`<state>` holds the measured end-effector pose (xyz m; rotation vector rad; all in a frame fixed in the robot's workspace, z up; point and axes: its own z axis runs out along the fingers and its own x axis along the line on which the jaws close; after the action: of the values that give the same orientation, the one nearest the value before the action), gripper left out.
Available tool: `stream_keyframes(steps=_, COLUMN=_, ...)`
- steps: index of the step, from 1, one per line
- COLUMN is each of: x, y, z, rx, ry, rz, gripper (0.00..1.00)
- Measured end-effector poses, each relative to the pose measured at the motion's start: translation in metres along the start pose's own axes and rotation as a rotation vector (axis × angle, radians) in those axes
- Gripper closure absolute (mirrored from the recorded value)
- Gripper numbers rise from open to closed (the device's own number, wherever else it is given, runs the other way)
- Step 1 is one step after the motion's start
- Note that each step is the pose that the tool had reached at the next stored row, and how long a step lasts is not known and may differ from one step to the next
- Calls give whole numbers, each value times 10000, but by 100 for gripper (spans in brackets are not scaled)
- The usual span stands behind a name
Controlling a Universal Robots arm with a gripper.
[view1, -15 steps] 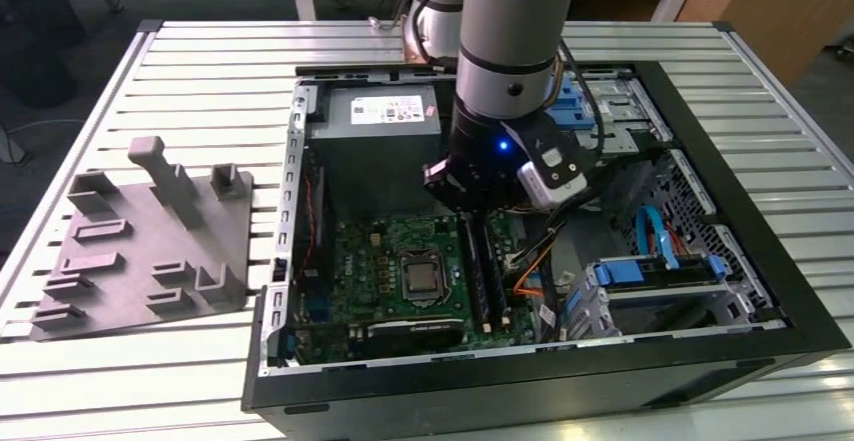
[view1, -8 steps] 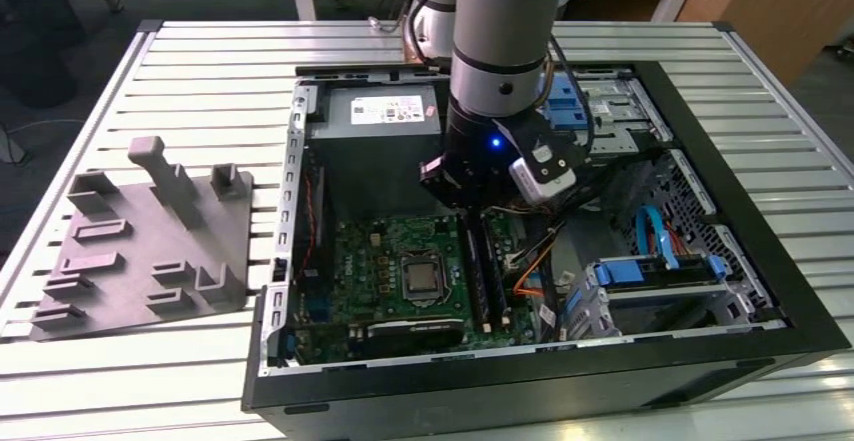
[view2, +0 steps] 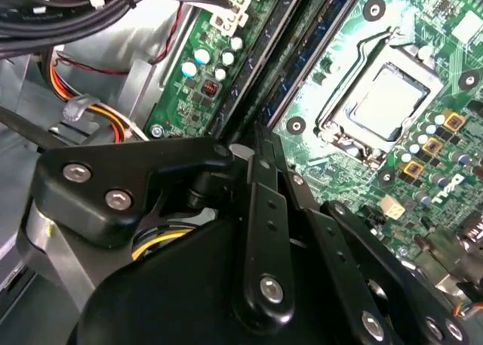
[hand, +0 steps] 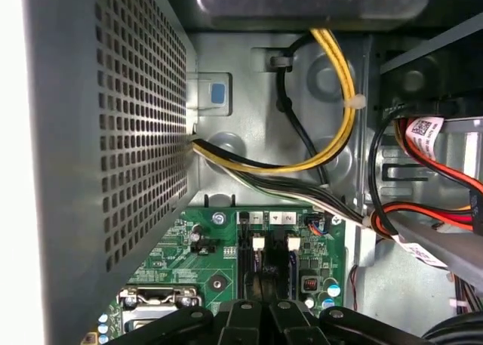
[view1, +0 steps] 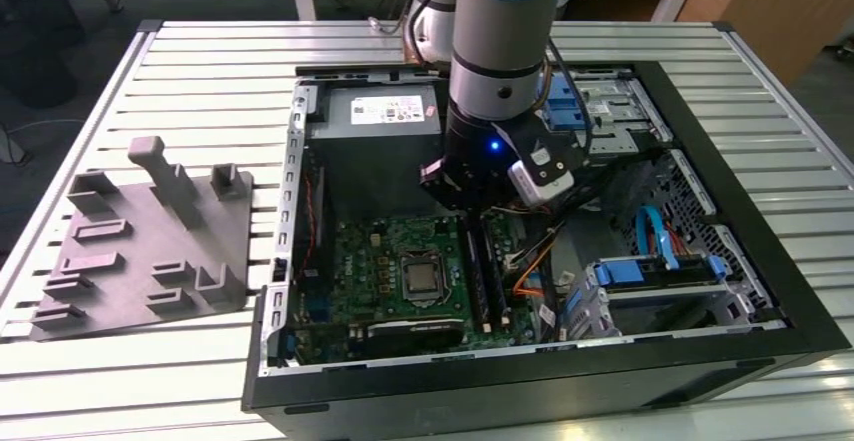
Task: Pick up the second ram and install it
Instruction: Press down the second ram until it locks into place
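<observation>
In the exterior view the arm reaches down into an open computer case [view1: 801, 311] standing on a slatted table [view1: 200, 61], with the gripper [view1: 470, 216] low over the green motherboard [view1: 380, 281], right above the long black memory slots [view1: 483, 271] that run beside the processor socket [view1: 420, 277]. A grey fixture plate [view1: 147, 251] with raised blocks lies on the table to the exterior view's left of the case, well apart from the gripper. In the second wrist view the gripper [view2: 253, 145] has its black fingers [view2: 264, 201] drawn close together, their tips at the line of the slots [view2: 302, 50]; the second ram [view2: 321, 43] shows as a dark blue strip lying along one slot, just beyond the fingertips, not pinched between the jaws, though whether it is fully seated cannot be told. The processor socket [view2: 381, 103] sits just beside the slots. In the first wrist view the slot ends [hand: 264, 254] appear above the fingers [hand: 260, 318], with yellow and black cables [hand: 332, 118] crossing the case wall behind
</observation>
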<state>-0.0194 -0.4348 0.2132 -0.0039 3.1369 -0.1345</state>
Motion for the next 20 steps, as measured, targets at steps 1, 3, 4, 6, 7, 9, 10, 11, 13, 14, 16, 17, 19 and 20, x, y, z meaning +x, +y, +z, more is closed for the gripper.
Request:
stream_keyframes(steps=1, x=0, y=0, z=-1, rx=2, ry=1, rz=1, gripper=90)
stream_keyframes(steps=3, x=-2, y=2, z=-35, rx=-9, ry=-9, rz=2, gripper=90)
stream_keyframes(steps=4, x=-2, y=1, z=-62, rx=-35, ry=-18, rz=3, gripper=90)
stream_keyframes(steps=6, x=0, y=-9, z=-106, rx=-5, ry=-11, rz=2, gripper=90)
stream_keyframes(steps=7, x=0, y=-8, z=-109, rx=-9, ry=-13, rz=2, gripper=90)
stream_keyframes(steps=9, x=2, y=-32, z=-108, rx=-7, ry=-12, rz=1, gripper=90)
stream_keyframes(steps=10, x=3, y=-62, z=-105, rx=-6, ry=-12, rz=2, gripper=90)
stream_keyframes(steps=11, x=5, y=-104, z=-102, rx=-5, ry=-11, rz=2, gripper=90)
stream_keyframes(steps=13, x=7, y=-191, z=-93, rx=-5, ry=-12, rz=2, gripper=90)
stream_keyframes(steps=14, x=9, y=-236, z=-87, rx=-6, ry=-12, rz=2, gripper=90)
stream_keyframes(steps=16, x=10, y=-325, z=-73, rx=-6, ry=-12, rz=2, gripper=90)
stream_keyframes(steps=17, x=12, y=-373, z=-66, rx=-5, ry=-11, rz=2, gripper=90)
stream_keyframes(steps=19, x=14, y=-462, z=-52, rx=-6, ry=-11, rz=1, gripper=90)
stream_keyframes(steps=20, x=15, y=-507, z=-44, rx=-5, ry=-11, rz=1, gripper=90)
